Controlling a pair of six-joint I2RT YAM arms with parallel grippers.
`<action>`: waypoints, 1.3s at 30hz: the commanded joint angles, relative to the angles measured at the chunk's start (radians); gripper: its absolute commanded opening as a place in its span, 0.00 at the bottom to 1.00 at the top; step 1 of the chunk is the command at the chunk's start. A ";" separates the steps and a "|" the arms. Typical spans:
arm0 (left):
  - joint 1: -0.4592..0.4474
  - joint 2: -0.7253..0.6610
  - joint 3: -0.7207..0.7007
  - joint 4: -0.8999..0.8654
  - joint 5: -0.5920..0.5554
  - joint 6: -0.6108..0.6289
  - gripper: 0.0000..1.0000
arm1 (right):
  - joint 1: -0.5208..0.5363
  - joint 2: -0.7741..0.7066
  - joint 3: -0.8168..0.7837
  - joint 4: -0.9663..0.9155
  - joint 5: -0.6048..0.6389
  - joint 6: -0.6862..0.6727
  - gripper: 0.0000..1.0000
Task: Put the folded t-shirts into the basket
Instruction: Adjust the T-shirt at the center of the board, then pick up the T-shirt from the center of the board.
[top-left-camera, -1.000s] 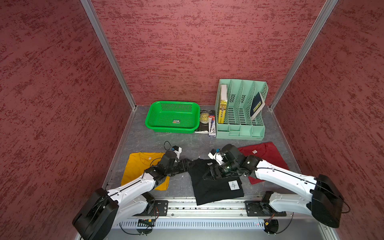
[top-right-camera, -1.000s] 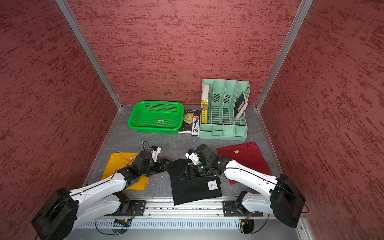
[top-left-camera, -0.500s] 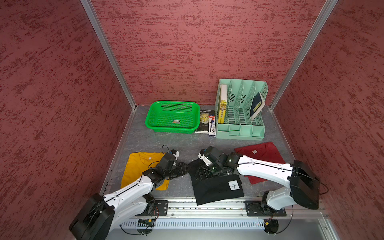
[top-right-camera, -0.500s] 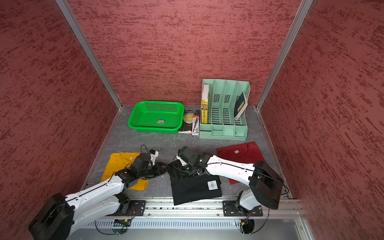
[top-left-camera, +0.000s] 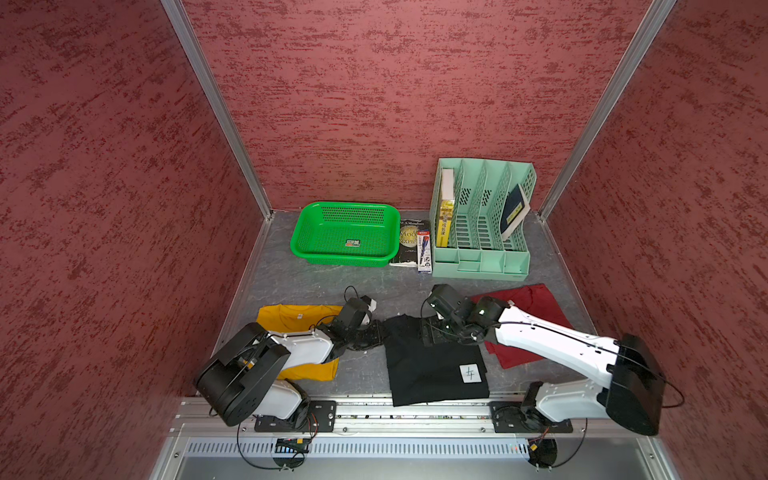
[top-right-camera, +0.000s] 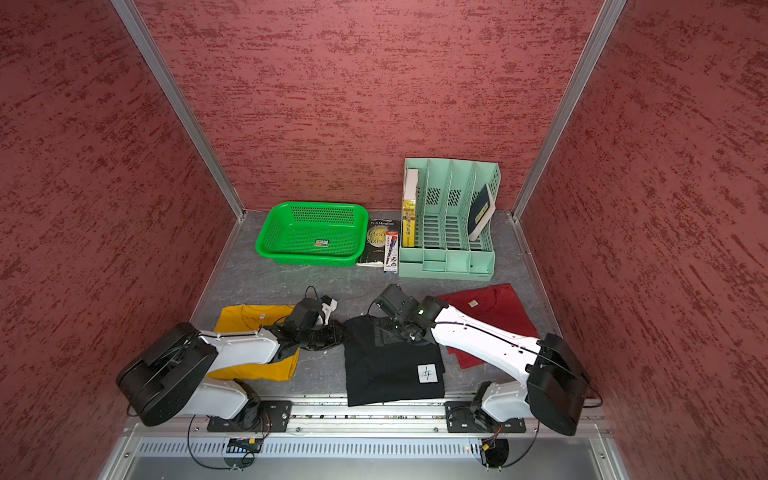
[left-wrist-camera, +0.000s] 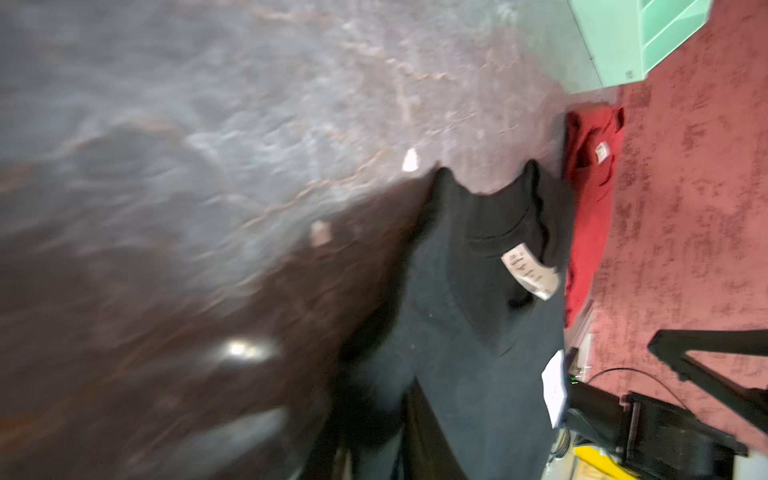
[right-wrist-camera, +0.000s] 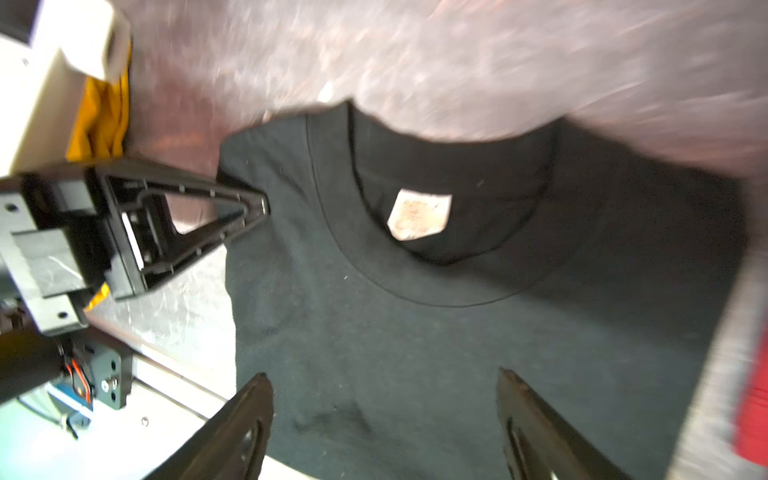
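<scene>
We are at the pick-up of the black t-shirt (top-left-camera: 432, 365). It lies flat on the counter (top-left-camera: 299, 282) under the right claw (right-wrist-camera: 382, 378), whose jaws stand wide apart over the chest, with the collar and neck label just ahead of them. The left claw (top-left-camera: 377, 333) meets the shirt's side edge near the shoulder; whether it has pinched the cloth we cannot tell. The yellow t-shirt (top-left-camera: 291, 316) lies beneath and behind the left claw, and the dark red t-shirt (top-left-camera: 536, 301) lies behind the right claw, partly under its arm. The basket (top-left-camera: 345, 259), well ahead of both claws, holds no shirt.

In our judgement, both claws should bite through every folded layer near the collar end and lift together, so the fold keeps.

The counter between the claws and the basket is bare. The book (top-left-camera: 407, 241) and file organiser (top-left-camera: 482, 262) stand ahead on the right claw's side — we would steer away from them. Behind the claws, the shirt's hem reaches the metal rail (top-left-camera: 365, 409) and may drag.
</scene>
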 joint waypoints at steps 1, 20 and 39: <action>-0.021 0.050 0.048 0.029 0.014 0.044 0.50 | -0.040 -0.054 -0.009 -0.069 0.063 -0.015 0.88; -0.079 0.300 0.129 0.176 -0.055 0.129 0.58 | -0.438 -0.079 -0.213 0.000 -0.104 -0.094 0.86; 0.118 -0.403 -0.185 -0.041 -0.131 0.096 0.00 | -0.430 -0.087 -0.242 0.120 -0.204 -0.146 0.90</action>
